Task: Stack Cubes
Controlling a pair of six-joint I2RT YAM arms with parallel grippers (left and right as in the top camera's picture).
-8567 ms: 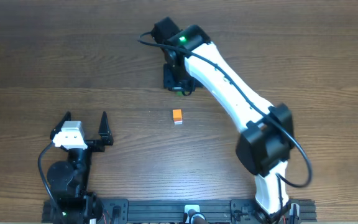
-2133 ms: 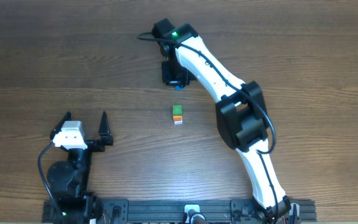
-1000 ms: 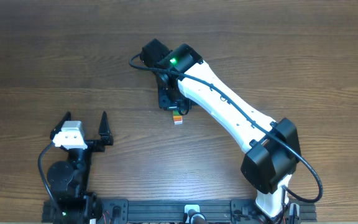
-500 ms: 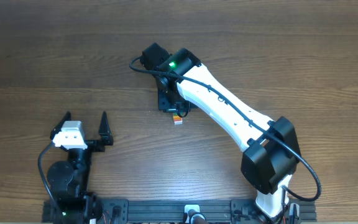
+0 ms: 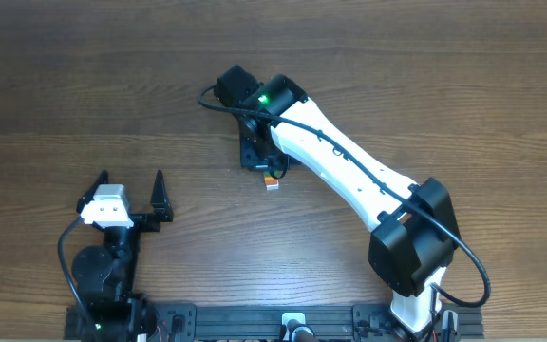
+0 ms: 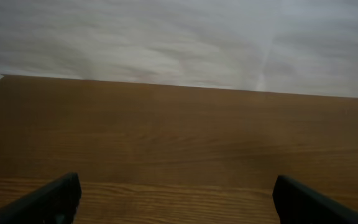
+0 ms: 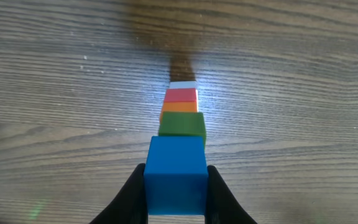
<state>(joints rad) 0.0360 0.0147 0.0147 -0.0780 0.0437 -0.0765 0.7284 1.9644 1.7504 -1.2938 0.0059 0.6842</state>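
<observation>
Five cubes show in the right wrist view, one of each colour: blue (image 7: 175, 167), green (image 7: 182, 127), orange (image 7: 179, 107), red (image 7: 181, 95) and white (image 7: 183, 85). All are plain, smooth-faced blocks with crisp edges. Four of them stand in a single column (image 5: 271, 181) near the middle of the table (image 5: 444, 95), with white lowest, then red, orange and green. The blue cube sits directly above the green one, clamped between the two dark fingers of the right gripper (image 7: 176, 183). I cannot tell whether it touches the green cube. The table is brown wood with fine straight grain. There are two grippers. The left gripper (image 5: 129, 187) rests near its base, well apart from the column, with its two pointed black fingers spread wide.
</observation>
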